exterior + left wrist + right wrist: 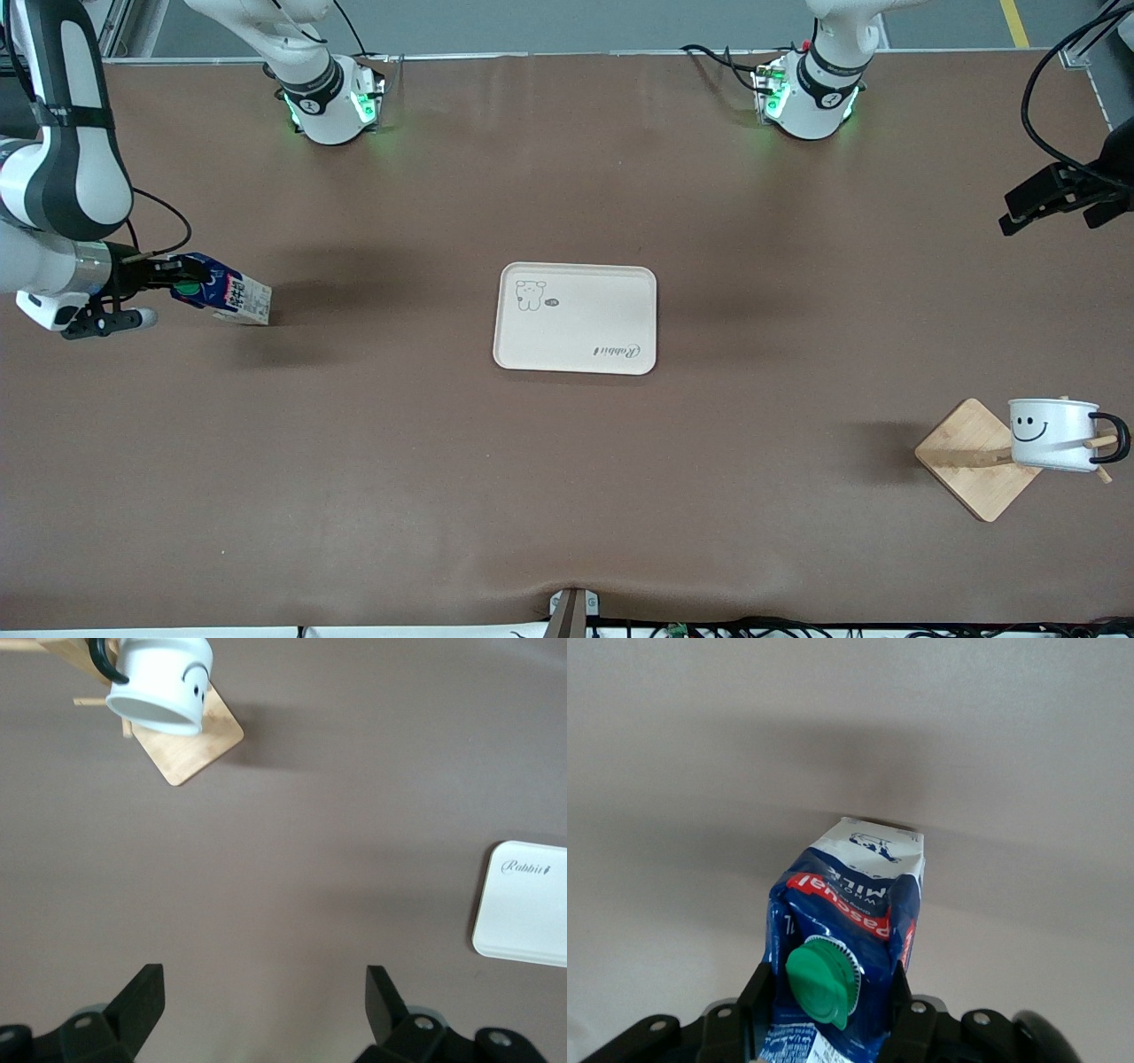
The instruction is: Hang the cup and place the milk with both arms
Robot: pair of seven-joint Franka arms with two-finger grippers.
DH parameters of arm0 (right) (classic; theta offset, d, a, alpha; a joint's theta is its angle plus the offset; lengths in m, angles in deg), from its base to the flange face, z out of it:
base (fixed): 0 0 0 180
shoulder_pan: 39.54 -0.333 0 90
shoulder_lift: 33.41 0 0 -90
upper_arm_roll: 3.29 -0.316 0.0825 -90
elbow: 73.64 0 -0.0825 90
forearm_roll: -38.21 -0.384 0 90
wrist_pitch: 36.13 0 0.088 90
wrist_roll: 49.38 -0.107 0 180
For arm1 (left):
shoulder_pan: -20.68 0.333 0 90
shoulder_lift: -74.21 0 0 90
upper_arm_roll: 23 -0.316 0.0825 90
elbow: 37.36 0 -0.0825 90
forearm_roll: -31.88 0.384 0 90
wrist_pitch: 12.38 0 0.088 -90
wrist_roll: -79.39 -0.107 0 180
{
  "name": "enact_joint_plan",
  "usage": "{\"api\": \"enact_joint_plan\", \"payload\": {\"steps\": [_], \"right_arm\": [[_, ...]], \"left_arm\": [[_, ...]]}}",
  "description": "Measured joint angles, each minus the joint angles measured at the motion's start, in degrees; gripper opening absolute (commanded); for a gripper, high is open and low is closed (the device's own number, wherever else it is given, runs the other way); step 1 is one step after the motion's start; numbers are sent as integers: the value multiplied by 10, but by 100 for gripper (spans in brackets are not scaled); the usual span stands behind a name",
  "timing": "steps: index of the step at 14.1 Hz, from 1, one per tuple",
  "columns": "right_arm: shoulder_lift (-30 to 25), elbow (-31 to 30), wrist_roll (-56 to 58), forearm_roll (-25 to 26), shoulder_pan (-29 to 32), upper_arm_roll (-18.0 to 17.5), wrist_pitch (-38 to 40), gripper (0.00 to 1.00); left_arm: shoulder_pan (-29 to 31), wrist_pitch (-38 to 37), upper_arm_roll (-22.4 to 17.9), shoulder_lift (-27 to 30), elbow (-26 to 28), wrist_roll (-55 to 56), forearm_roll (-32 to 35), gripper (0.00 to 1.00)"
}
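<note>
Already the right gripper (182, 282) had its fingers pinched on the milk (223, 297), clamped at the blue upper part by the green cap (821, 981), w/ the carton about upright and its white lower end pointing down. Whether that low end touched the tabletop (567, 461) or hung just above it, I couldn't tell. From the tray's centre the milk sat at about 9 o'clock, well apart, at the right arm's end of the tabletop.

The cup (1052, 434) looked done: it hung by its black handle (1112, 438) on a peg of the wooden rack (979, 459), at roughly 4 o'clock from the tray, toward the left arm's end. The left gripper (1032, 202) waited up in the air at about 2 o'clock, fingers spread wide and holding nothing.

So the step in hand, as I judged it, was lifting the milk and carrying it to the tray. To do it well: raise it before travelling so the base doesn't drag, and keep the carton upright on the way, since a gable-top held near the cap could swing or slip. Set the base flat inside the tray rim, pref. on the bare middle, then let go only once it stood settled.
</note>
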Motion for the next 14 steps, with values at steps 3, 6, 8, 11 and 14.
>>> {"api": "enact_joint_plan", "payload": {"steps": [3,6,8,11,14], "right_arm": [[0,-6,0,-6,9,0,-10,2],[0,-25,22,-24,24,0,-32,6],[-1,-29,40,-38,36,0,-35,22],[-1,-30,46,-41,40,0,-36,72],[0,-32,46,-41,40,-1,-39,92]], "left_arm": [[-52,0,-40,15,21,0,-1,100],[-56,0,-44,18,25,0,-1,100],[-56,0,-45,18,27,1,-1,100],[-56,0,-46,18,27,11,-1,100],[-56,-1,-46,18,27,22,-1,100]]}}
